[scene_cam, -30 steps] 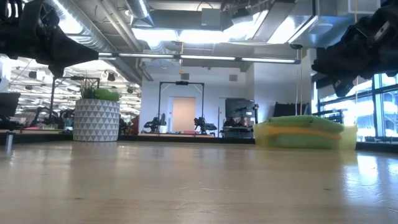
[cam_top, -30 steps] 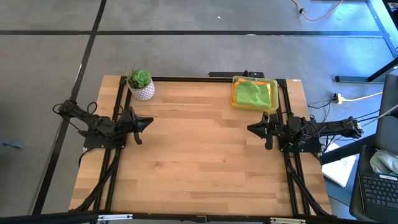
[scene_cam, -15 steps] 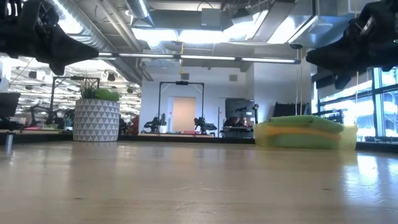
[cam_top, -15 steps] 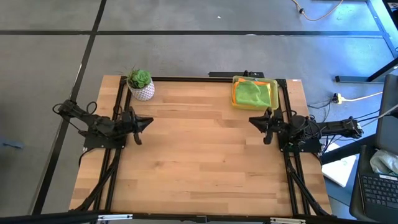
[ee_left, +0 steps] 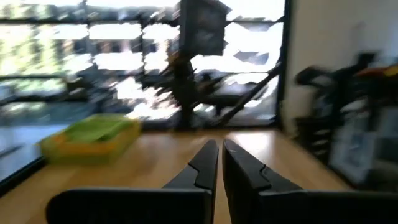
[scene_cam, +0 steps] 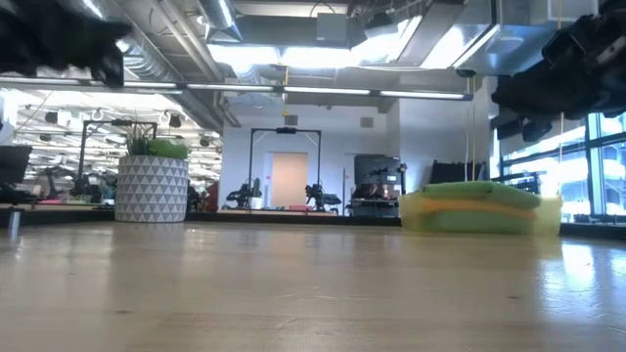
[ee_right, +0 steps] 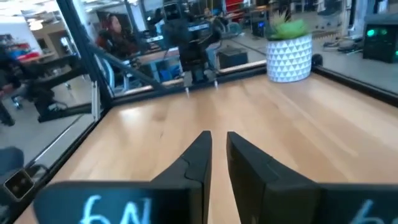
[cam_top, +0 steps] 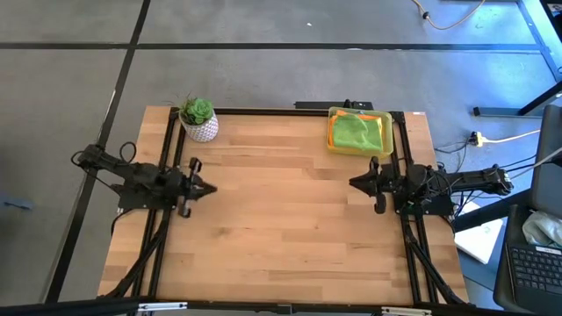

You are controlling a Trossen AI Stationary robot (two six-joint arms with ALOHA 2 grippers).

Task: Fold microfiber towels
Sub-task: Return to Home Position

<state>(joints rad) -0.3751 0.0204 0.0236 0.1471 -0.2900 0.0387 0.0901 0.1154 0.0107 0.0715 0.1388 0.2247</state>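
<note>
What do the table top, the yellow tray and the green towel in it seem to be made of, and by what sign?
Table top: wood, likely jointed strips, with a light sheen; plank seams and grain show.
Yellow tray: probably plastic, slightly translucent; colours inside show through its wall.
Green towel: soft, matt cloth; it lies in rumpled folds.

A pale wooden table (cam_top: 290, 219) is standing on a grey concrete floor (cam_top: 263, 61) that dark lines (cam_top: 132, 46) are crossing. A small green plant (cam_top: 197, 109) in a white patterned pot (cam_top: 202, 130) is sitting at the table's far left corner. Beyond the table, a large open room is stretching back to a pale door (scene_cam: 290, 181) in a white wall (scene_cam: 430, 137). Bright ceiling lights (scene_cam: 323, 54) are glowing among exposed pipes (scene_cam: 186, 39). Daylight is coming through tall windows (scene_cam: 606, 181) on the right.
</note>
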